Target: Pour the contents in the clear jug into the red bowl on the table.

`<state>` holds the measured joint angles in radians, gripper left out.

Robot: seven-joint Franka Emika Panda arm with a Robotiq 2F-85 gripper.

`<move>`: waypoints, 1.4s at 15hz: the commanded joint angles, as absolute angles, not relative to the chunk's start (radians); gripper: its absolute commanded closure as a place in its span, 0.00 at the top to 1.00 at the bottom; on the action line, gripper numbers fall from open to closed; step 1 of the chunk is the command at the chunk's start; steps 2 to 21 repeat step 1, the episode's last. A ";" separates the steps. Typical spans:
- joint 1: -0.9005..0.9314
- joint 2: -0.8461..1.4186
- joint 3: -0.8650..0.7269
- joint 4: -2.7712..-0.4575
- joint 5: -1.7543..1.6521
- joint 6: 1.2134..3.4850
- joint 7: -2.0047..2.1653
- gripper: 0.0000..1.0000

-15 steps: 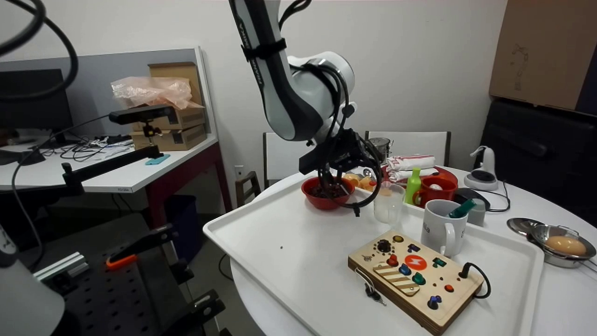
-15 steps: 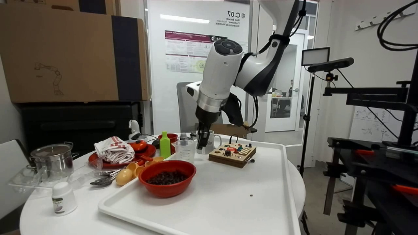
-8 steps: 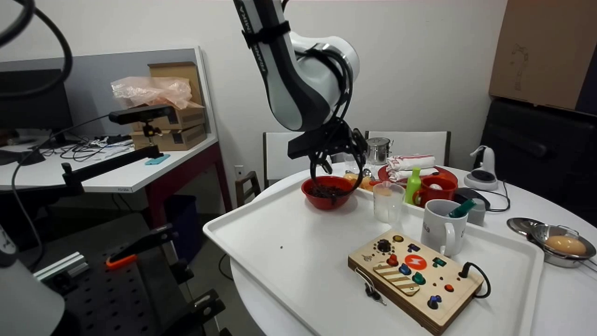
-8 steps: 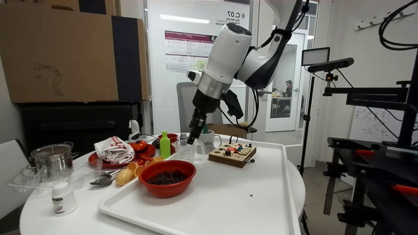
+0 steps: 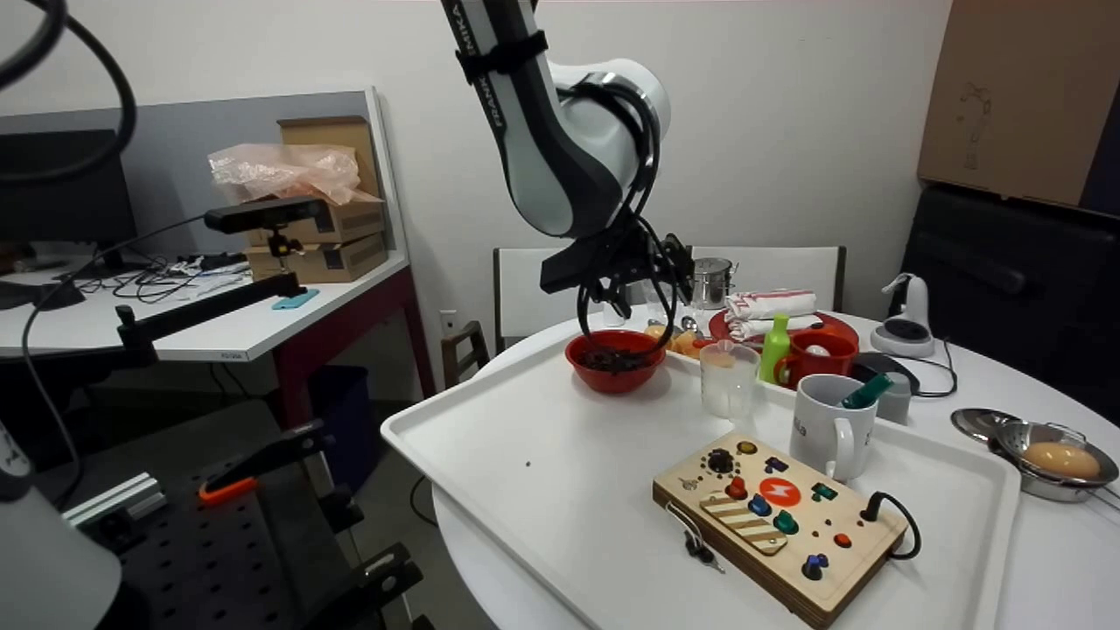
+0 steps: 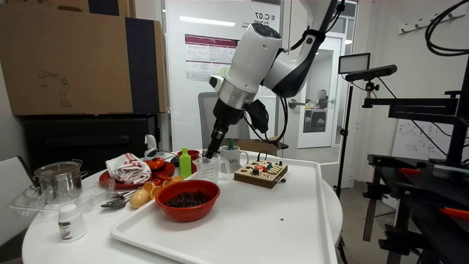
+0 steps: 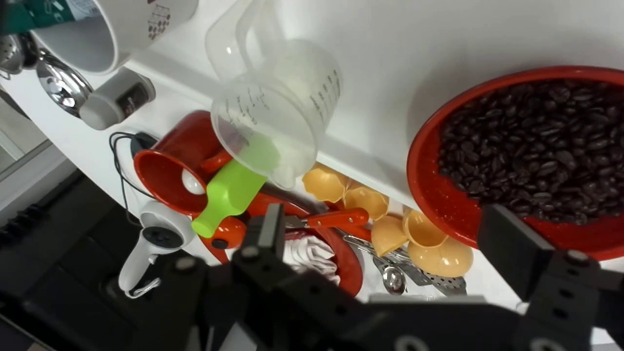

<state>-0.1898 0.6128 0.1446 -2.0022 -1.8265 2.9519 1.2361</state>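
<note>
Slanting down, the arm (image 6: 253, 62) held its empty gripper (image 7: 387, 231) spread wide; a green bottle (image 6: 185, 164) stood near the clear jug (image 6: 207, 173).

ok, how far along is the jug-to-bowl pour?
Looks done: dark beans lie in the red bowl, and the clear jug stands upright, looking empty in the wrist view. In hand: nothing; the gripper is open. Left: apparently no pouring; at most a small dark speck on the white tray, perhaps a stray bean.
</note>
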 commanded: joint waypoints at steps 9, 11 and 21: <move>-0.190 0.613 0.145 -2.002 -1.827 2.952 1.236 1.00; -0.190 0.613 0.145 -2.002 -1.827 2.952 1.236 1.00; -0.190 0.613 0.145 -2.002 -1.827 2.952 1.236 1.00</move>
